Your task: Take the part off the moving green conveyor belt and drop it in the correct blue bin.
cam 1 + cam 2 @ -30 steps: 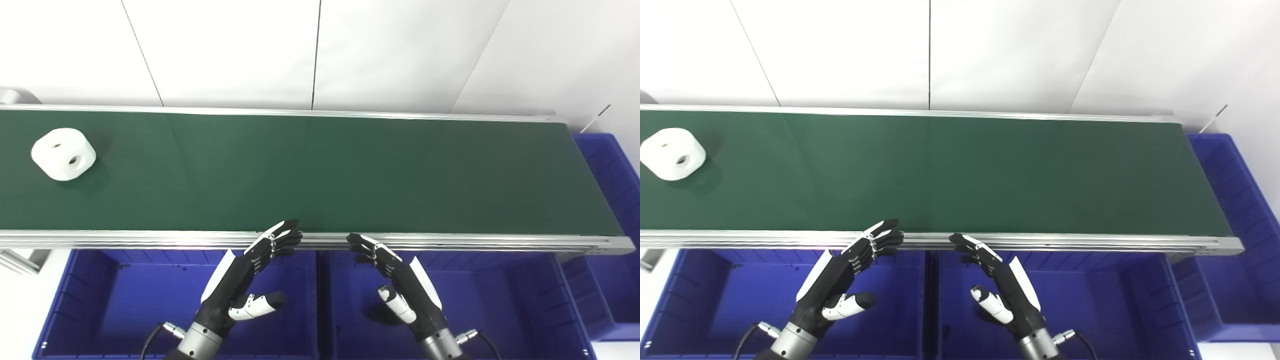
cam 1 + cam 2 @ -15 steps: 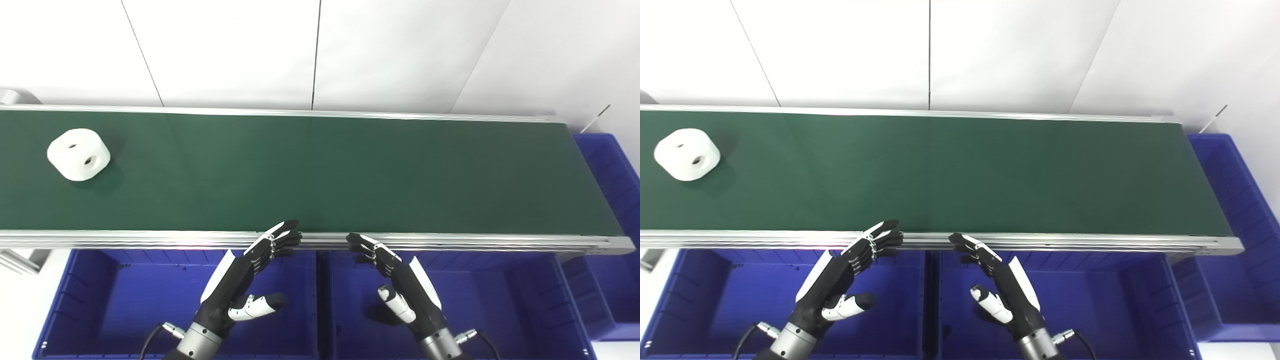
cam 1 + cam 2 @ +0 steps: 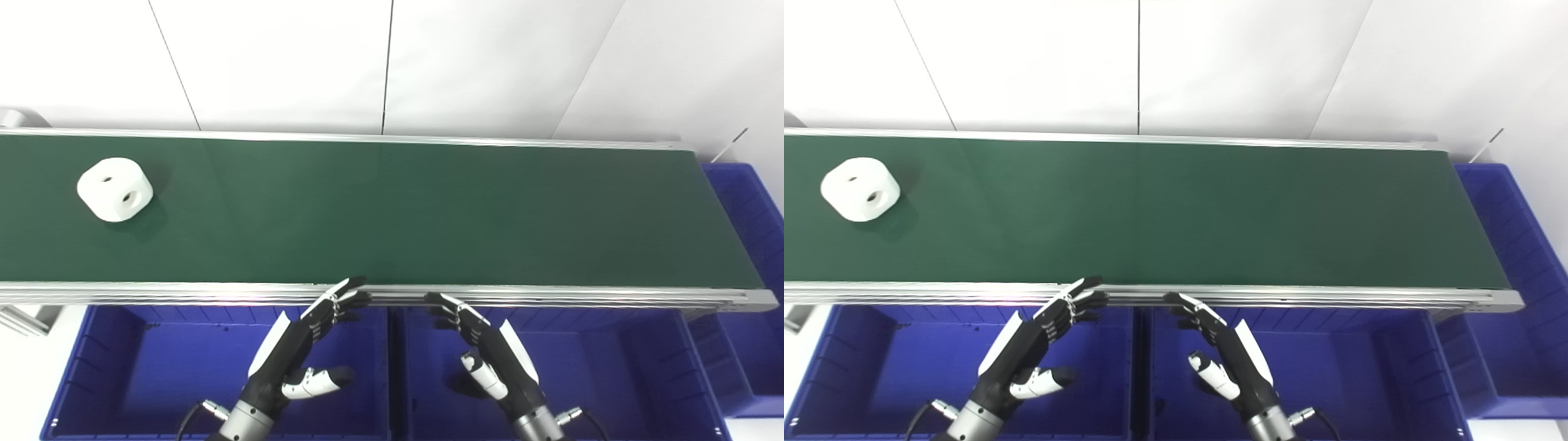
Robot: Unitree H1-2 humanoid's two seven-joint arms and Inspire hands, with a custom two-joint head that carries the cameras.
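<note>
Left eye view: my left hand (image 3: 293, 350) and right hand (image 3: 493, 355) hover empty, fingers spread, over the near blue bins (image 3: 141, 367). Far left on the conveyor belt (image 3: 429, 214), the white part (image 3: 115, 197) has ridden rightward, well apart from both.

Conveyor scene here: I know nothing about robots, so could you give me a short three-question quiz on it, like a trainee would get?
1. True or false: the white part lies at the belt's left end.
2. What does the left robot hand hold?
3. The right robot hand hovers over: A) the belt, B) a bin, C) the part.

Key: 1 true; 2 nothing, it is open; 3 B.
</note>
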